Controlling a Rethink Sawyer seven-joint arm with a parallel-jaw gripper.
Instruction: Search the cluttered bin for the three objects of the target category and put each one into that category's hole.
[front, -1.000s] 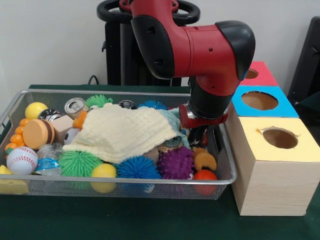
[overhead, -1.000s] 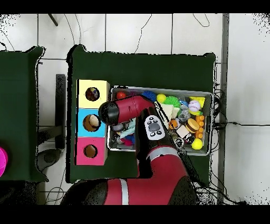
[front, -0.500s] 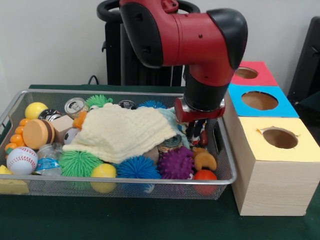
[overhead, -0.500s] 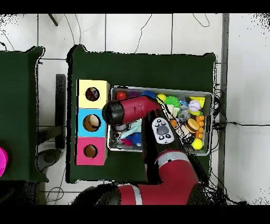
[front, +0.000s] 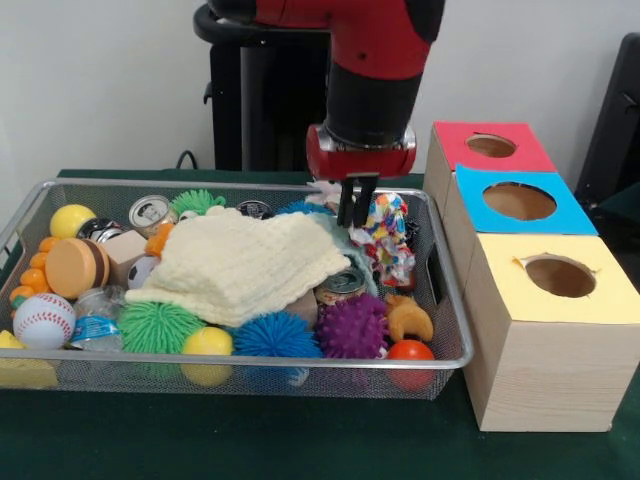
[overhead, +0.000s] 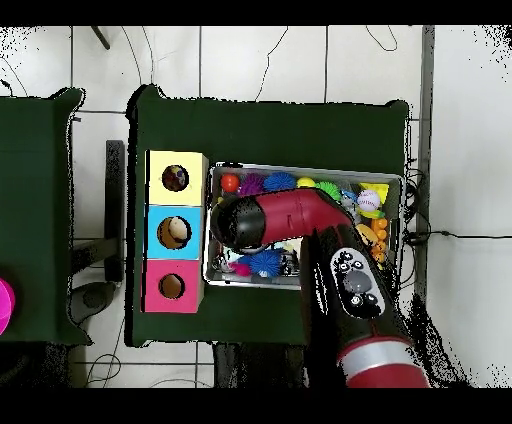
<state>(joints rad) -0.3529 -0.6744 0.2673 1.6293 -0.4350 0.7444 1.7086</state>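
The wire-mesh bin (front: 250, 362) is full of toys. My gripper (front: 354, 220) hangs over its right part, fingers close together, shut on the small white dotted cloth (front: 389, 238). That cloth hangs beside the fingers with its lower end among the toys. The large cream waffle cloth (front: 240, 262) lies across the bin's middle. A pale teal cloth (front: 343, 238) peeks out under its right edge. The yellow-topped box's hole (front: 560, 276) is to the right, outside the bin; it also shows in the overhead view (overhead: 176, 178). There the arm hides the gripper and the cloths.
Blue-topped (front: 518, 201) and red-topped (front: 491, 146) holes lie behind the yellow one. Purple (front: 352, 326), blue (front: 276, 335) and green (front: 160, 326) spiky balls, a baseball (front: 43, 320), cans and a croissant toy (front: 409, 320) crowd the bin. The black pedestal stands behind.
The arm has risen and swung away from the boxes toward the bin's middle. The dotted cloth, hidden behind the arm before, now hangs up at the gripper.
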